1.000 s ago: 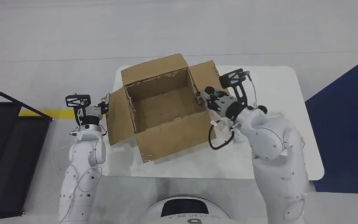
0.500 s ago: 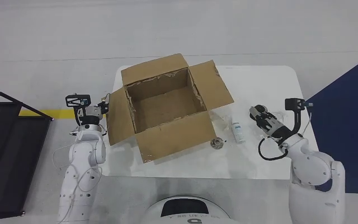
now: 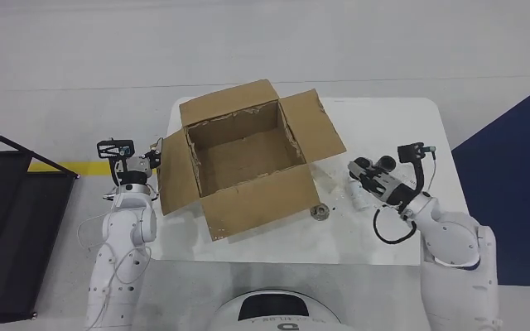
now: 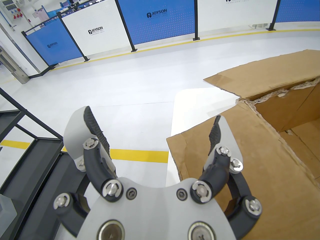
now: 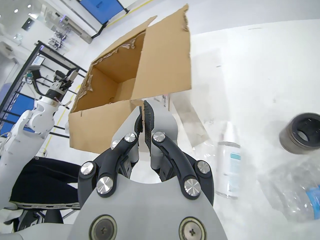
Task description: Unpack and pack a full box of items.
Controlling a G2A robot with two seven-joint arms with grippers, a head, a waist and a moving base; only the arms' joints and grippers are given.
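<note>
While left fingers (image 4: 96,132) gape beside box (image 4: 252,158), right fingers (image 5: 150,118) together; right wrist view clarifies bottle (image 5: 228,161).

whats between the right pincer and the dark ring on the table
A small clear bottle lying on its side, between the right pincer and the ring; the right wrist view shows it.

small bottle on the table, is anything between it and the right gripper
Nothing visible does. The small bottle lies on the table beside the shut right gripper; the metal ring sits off to one side, not between.
</note>
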